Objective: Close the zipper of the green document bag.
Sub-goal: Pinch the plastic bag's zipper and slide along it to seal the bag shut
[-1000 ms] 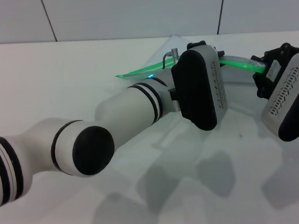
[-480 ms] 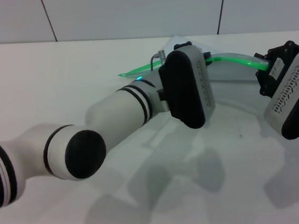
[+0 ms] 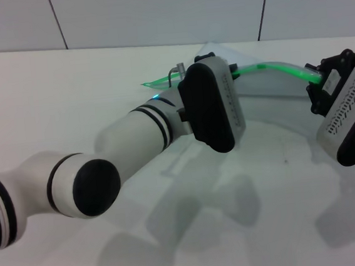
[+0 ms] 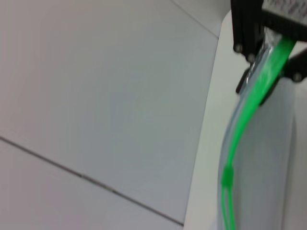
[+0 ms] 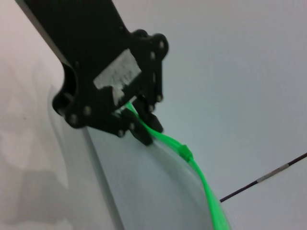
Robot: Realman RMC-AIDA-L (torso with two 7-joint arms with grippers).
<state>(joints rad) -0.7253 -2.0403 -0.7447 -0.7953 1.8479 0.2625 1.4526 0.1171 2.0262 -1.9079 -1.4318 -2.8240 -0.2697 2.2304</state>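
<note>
The green document bag (image 3: 268,90) is held up off the white table at the back, its translucent sheet hanging below the zipper (image 3: 272,67). My right gripper (image 3: 318,81) is shut on the zipper's right end, and the left wrist view shows its black fingers (image 5: 141,122) clamped on the strip. The slider tab (image 5: 185,153) sits a short way along from them. My left gripper (image 3: 209,105) reaches across to the bag's middle, and its fingertips show past its body. In the left wrist view the slider tab (image 4: 226,175) lies on the strip, which splits in two beyond it.
The white table (image 3: 67,93) stretches to the left and front. A panelled wall (image 3: 153,9) stands directly behind the bag. My left arm (image 3: 88,185) crosses the table from the lower left to the middle.
My left gripper has slid to the left along the zipper, away from the right gripper. The right gripper has shifted slightly right, and the green strip between them has stretched out.
</note>
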